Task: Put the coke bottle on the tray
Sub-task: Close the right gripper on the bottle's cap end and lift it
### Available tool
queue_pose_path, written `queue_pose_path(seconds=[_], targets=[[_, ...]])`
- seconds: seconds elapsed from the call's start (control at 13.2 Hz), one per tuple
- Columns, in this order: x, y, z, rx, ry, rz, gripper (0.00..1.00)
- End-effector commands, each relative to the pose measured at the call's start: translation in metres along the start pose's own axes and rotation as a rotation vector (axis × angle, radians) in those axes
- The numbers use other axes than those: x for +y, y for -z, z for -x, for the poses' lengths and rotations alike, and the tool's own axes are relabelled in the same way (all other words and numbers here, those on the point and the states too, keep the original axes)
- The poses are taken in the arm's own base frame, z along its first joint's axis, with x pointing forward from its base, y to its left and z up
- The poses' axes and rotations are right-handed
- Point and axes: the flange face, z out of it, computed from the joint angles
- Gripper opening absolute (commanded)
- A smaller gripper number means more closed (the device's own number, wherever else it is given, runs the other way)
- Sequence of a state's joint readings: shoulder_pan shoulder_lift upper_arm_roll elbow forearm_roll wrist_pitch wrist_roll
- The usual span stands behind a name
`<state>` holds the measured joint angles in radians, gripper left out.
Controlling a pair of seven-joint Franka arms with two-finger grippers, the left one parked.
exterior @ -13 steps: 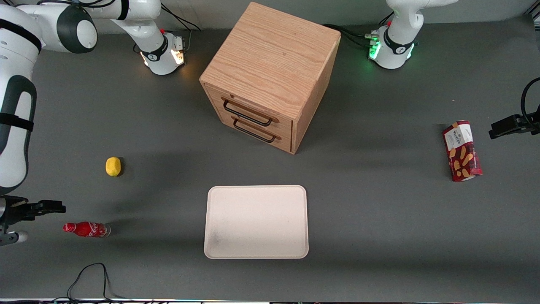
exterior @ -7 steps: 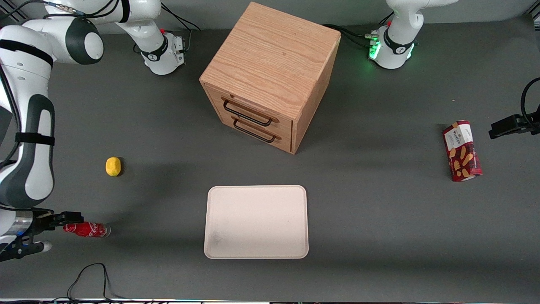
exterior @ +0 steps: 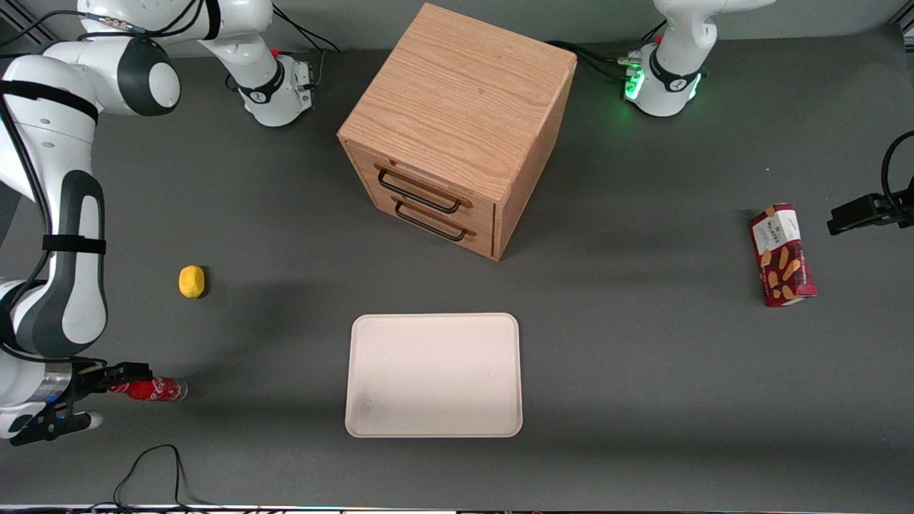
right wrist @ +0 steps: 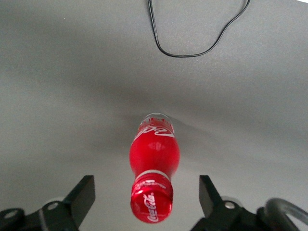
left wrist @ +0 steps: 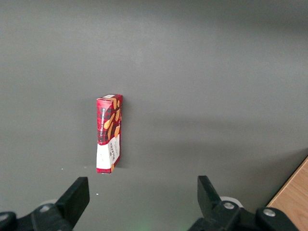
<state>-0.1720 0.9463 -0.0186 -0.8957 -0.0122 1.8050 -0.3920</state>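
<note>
While my gripper (exterior: 89,396) hangs spread around the cap end of the coke bottle (exterior: 151,389) at the working arm's end of the table, I judge the main risk is knocking it: it lies on its side, so a finger brushing the cap could roll it. From the front, the tray (exterior: 433,375) lies well apart, bare table between; the lemon (exterior: 191,281), cabinet (exterior: 457,128) and biscuit box (exterior: 782,255) sit clear of that path.

At my wrist, the coke bottle (right wrist: 153,168) lies between my fingers (right wrist: 79,197), untouched, a cable (right wrist: 192,33) near it.
</note>
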Motion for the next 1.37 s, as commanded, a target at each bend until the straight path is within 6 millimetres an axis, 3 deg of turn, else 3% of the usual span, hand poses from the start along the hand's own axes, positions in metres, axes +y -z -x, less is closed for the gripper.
queue_pose_path(seconds=[0.0, 0.3, 0.46, 0.61, 1.06, 1.29], targets=[[0.000, 0.005, -0.004, 0.005, -0.015, 0.016, 0.91], [0.003, 0.006, -0.001, -0.009, -0.009, 0.032, 0.75], [0.003, 0.009, -0.001, -0.009, -0.009, 0.034, 0.42], [0.003, 0.008, -0.001, -0.010, -0.009, 0.034, 0.00], [0.002, 0.008, 0.000, -0.019, -0.014, 0.029, 0.00], [-0.003, 0.017, 0.003, -0.042, -0.014, 0.020, 0.00]])
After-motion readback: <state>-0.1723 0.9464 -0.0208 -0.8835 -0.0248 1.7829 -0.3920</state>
